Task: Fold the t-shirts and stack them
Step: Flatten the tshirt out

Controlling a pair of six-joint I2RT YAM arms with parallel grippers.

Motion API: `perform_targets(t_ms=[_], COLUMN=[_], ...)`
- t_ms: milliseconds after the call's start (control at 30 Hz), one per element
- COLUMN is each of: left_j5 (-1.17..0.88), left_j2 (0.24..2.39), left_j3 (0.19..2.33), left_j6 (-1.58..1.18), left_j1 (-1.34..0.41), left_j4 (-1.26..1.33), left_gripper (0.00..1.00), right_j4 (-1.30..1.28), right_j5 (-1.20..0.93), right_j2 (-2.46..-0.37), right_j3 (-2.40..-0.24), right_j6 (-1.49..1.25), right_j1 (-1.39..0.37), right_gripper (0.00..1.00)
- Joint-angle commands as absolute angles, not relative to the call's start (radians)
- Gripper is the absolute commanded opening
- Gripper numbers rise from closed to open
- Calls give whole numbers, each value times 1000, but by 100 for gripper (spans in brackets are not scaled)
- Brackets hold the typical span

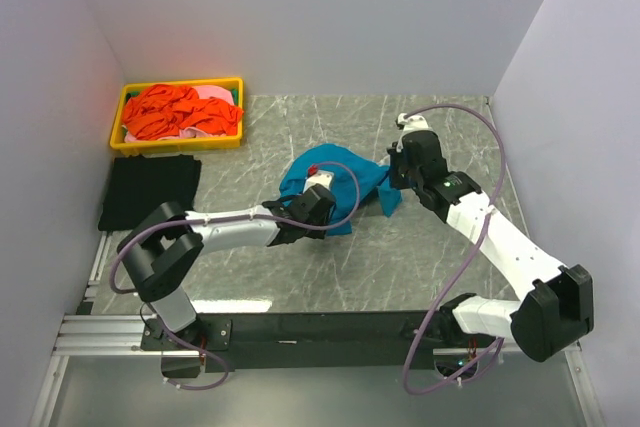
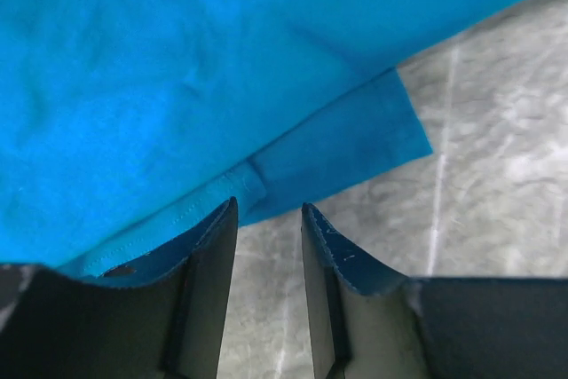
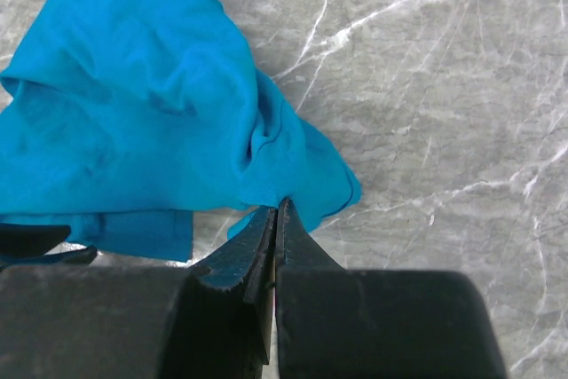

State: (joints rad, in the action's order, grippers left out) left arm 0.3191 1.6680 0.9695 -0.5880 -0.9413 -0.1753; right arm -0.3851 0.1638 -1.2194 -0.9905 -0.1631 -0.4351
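Two grippers: at the teal t-shirt (image 1: 368, 175) on the desk (image 1: 300, 122).
Right wrist view: right gripper (image 3: 277, 204) pinched together on its near edge.
Left wrist view: left gripper (image 2: 269, 205) jaws apart, hem just ahead.

Left arm (image 1: 230, 230) is laid out low, with the forearm angled inward. Left gripper (image 2: 268, 206) is seen with its jaws parted by a narrow gap. Nothing is seen between them. A hem of the teal t-shirt (image 3: 133, 113) is draped just beyond one fingertip. Right arm (image 1: 500, 237) is bent at the elbow and reached forward and inward. Right gripper (image 3: 277, 204) is closed, pads pressed together, with a fold of the teal t-shirt pinched at the very tips.
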Motion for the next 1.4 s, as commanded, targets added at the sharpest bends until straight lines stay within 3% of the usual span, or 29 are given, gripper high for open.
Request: perform_targets(t_ms=[0, 533, 700, 833, 900, 1200, 1367], left_j5=[365, 439, 468, 483, 494, 658, 724], left_j2=[1701, 1792, 1790, 1760, 1720, 1445, 1249], left_j3=[1015, 1054, 1060, 1062, 1058, 1035, 1072], left_j6=[-586, -595, -601, -598, -597, -490, -348], left_j1=[-945, -948, -950, -951, -951, -913, -682], left_j4=[-166, -176, -190, -218, -235, -443, -503], left_gripper=[41, 39, 18, 8, 1, 1, 1], right_j4=[-324, -310, -311, -319, -327, -359, -403], right_j5=[167, 149, 144, 141, 141, 189, 236], right_j2=[-1167, -1152, -1151, -1149, -1146, -1123, -1109], right_j3=[-970, -930, -928, -933, -934, -951, -1022], right_j6=[-173, -179, -178, -175, -172, -141, -129], right_j1=[-423, -408, -411, -408, -408, -356, -240], right_gripper=[0, 0, 0, 0, 0, 0, 0])
